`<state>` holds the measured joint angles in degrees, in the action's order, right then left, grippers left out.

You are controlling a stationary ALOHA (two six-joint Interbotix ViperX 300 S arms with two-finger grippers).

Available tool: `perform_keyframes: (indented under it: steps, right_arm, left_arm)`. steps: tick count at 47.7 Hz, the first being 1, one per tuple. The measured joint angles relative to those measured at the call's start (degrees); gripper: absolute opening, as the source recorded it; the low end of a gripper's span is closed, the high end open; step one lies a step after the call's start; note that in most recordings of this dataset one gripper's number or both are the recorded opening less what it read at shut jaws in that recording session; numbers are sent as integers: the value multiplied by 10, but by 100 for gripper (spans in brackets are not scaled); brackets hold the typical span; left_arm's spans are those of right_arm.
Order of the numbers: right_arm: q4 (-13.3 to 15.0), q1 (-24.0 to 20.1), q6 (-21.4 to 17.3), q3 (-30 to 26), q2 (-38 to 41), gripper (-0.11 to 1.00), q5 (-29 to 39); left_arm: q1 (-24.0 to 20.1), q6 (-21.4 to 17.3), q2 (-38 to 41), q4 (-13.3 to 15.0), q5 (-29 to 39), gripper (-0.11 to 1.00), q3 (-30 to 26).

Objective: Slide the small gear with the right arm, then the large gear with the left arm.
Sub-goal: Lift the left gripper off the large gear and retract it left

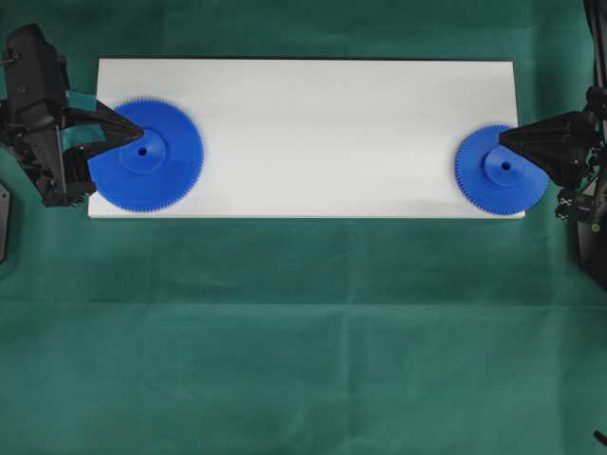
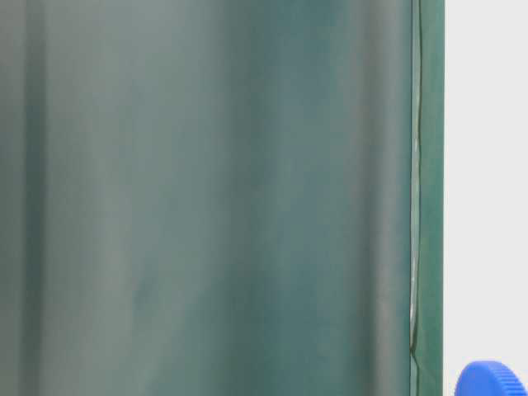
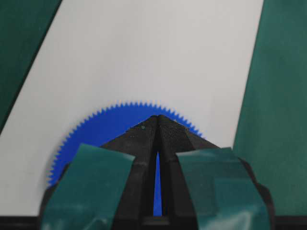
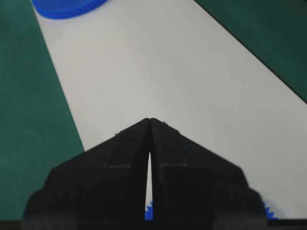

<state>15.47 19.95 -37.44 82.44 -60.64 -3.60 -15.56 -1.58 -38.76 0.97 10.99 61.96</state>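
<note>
Small gear (image 1: 501, 172) sits at right end of the white board (image 1: 322, 123), right gripper (image 1: 505, 140) tip over its hub from the right edge, fingers pressed together, pinching nothing (wrist view shows tips meeting, blue teeth below). Large gear (image 1: 150, 154) lies at left end of board, left gripper (image 1: 138, 134) with teal tape tip above its hub, also closed, empty. Green cloth (image 1: 303, 341) surrounds the board. Gears well apart.
</note>
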Motion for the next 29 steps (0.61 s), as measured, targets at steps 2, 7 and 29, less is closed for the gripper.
perform_keyframes:
  steps: [2,7,29]
  right_arm:
    - [0,0,0,0,0,50,-3]
    - [0,1,0,0,-1,50,-5]
    - [0,0,0,0,0,50,-6]
  left_arm:
    - [0,1,0,0,-1,0,1]
    - [0,0,0,0,-1,0,3]
    - [15,2,-1,-1,-25,0,15]
